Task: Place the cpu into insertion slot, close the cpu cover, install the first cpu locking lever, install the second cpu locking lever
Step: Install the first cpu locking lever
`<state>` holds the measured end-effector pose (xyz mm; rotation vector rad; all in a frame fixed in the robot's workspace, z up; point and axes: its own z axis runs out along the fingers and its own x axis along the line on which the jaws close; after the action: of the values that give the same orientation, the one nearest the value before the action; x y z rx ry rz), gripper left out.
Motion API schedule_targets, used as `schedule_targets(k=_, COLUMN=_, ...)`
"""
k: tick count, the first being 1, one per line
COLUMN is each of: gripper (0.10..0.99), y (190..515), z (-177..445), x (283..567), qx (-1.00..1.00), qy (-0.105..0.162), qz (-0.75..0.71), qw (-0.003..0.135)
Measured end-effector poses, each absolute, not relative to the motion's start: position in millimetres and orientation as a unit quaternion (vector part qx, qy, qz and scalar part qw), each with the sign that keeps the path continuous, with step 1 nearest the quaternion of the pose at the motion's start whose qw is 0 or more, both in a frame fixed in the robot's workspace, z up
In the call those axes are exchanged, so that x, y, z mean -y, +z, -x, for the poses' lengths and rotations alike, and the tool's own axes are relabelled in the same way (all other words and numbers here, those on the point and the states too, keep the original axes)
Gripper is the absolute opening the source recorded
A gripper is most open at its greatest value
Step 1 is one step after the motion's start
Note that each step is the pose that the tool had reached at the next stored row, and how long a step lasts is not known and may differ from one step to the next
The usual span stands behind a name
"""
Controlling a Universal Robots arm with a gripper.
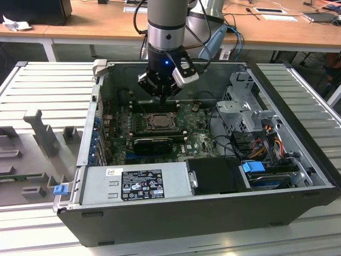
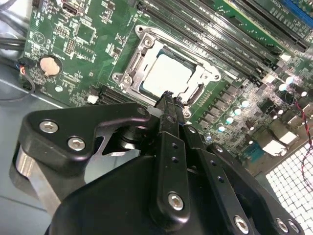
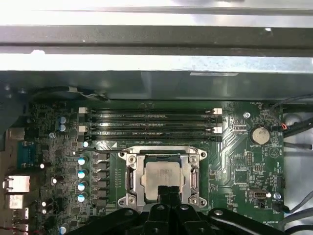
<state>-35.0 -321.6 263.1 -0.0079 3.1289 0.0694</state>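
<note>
The cpu [image 3: 160, 177] is a silvery square chip lying flat in the insertion slot [image 3: 128, 199] on the green motherboard. The cpu cover [image 3: 133, 176], a dark-silver frame, lies down around the chip, which shows through its window. In the second wrist view the cpu [image 2: 168, 73] sits just past my black fingertips [image 2: 166, 96]. My gripper [image 3: 169, 192] hangs above the socket's near edge, shut with nothing in it. In the exterior view the gripper [image 1: 161, 97] hovers a little above the cpu [image 1: 160, 121].
Long memory slots [image 3: 151, 125] run beside the socket toward the case wall [image 3: 156, 63]. A black graphics card [image 1: 154, 143] lies on the socket's other side, then the power supply [image 1: 136, 181]. A drive cage [image 1: 240, 106] and cables fill the exterior view's right.
</note>
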Motion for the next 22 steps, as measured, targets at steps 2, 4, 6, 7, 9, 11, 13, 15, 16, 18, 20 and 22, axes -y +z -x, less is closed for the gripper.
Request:
schedule_targets(k=2, gripper=0.106, y=263, z=42, x=322, qx=-1.0, qy=0.022, qz=0.003, qw=0.006)
schedule_targets(k=4, gripper=0.106, y=262, z=48, x=322, qx=-1.0, qy=0.022, qz=0.003, qw=0.006)
schedule_targets(k=6, gripper=0.106, y=262, z=54, x=322, qx=-1.0, qy=0.022, qz=0.003, qw=0.006)
schedule_targets(k=7, gripper=0.106, y=262, z=56, x=322, qx=-1.0, qy=0.022, qz=0.003, qw=0.006)
schedule_targets(k=9, gripper=0.106, y=261, z=62, x=322, qx=-1.0, qy=0.022, qz=0.003, qw=0.007)
schedule_targets(k=11, gripper=0.106, y=261, z=68, x=322, qx=-1.0, qy=0.022, qz=0.003, qw=0.007)
schedule_targets(k=13, gripper=0.106, y=260, z=73, x=322, qx=-1.0, qy=0.022, qz=0.003, qw=0.007)
schedule_targets(k=15, gripper=0.106, y=259, z=81, x=322, qx=-1.0, qy=0.022, qz=0.004, qw=0.008)
schedule_targets(k=16, gripper=0.106, y=259, z=84, x=322, qx=-1.0, qy=0.023, qz=0.004, qw=0.008)
schedule_targets(k=18, gripper=0.106, y=258, z=91, x=322, qx=-1.0, qy=0.023, qz=0.004, qw=0.008)
schedule_targets(k=20, gripper=0.106, y=257, z=99, x=321, qx=-1.0, qy=0.023, qz=0.004, qw=0.008)
schedule_targets(k=22, gripper=0.106, y=257, z=105, x=321, qx=-1.0, qy=0.023, qz=0.005, qw=0.008)
